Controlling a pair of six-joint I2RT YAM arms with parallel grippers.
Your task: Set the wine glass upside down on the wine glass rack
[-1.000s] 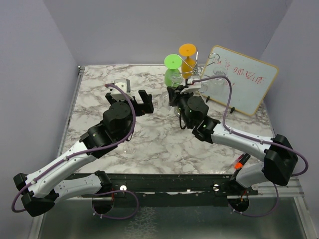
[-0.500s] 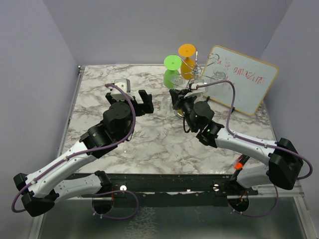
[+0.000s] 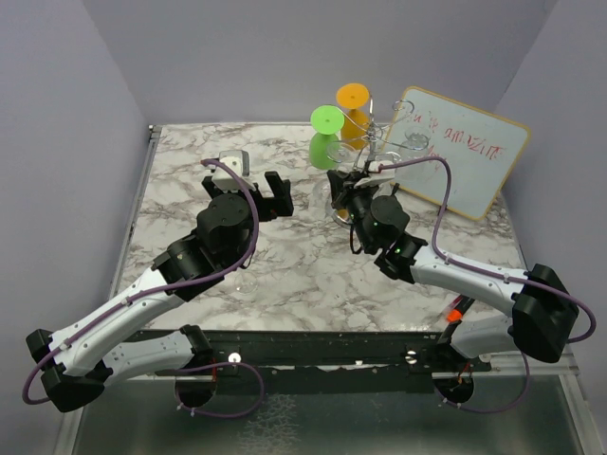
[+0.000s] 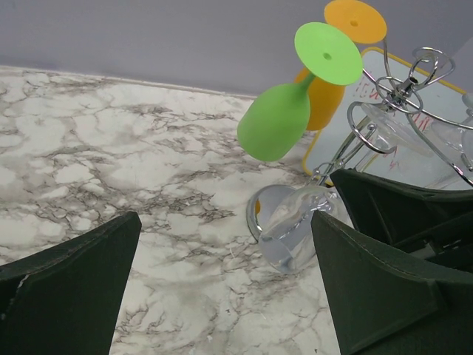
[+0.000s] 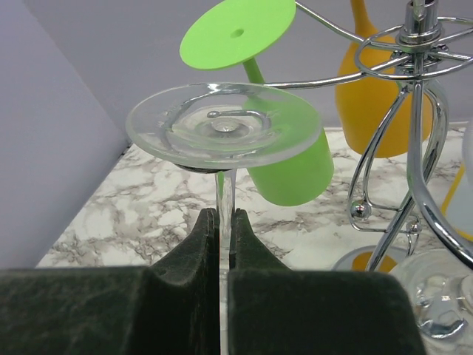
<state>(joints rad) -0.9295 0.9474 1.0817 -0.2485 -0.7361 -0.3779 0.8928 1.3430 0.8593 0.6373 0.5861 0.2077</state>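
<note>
My right gripper (image 5: 224, 222) is shut on the stem of a clear wine glass (image 5: 225, 126), held upside down with its round foot on top. In the left wrist view its bowl (image 4: 292, 237) hangs just above the table beside the rack's domed base (image 4: 264, 207). The chrome wine glass rack (image 3: 377, 142) stands at the back, and its hub and post (image 5: 415, 55) are to the right of the held glass. One wire arm runs level with the foot; I cannot tell if they touch. My left gripper (image 3: 275, 194) is open and empty, to the left of the rack.
A green glass (image 3: 325, 133) and an orange glass (image 3: 354, 106) hang upside down on the rack, along with clear glasses (image 4: 392, 129). A white board with red writing (image 3: 465, 152) leans behind the rack. Grey walls enclose the marble table (image 3: 190, 190).
My right gripper has moved a little closer to the rack with the clear glass. The green and orange glasses have shifted slightly to the left. The left arm has not moved.
</note>
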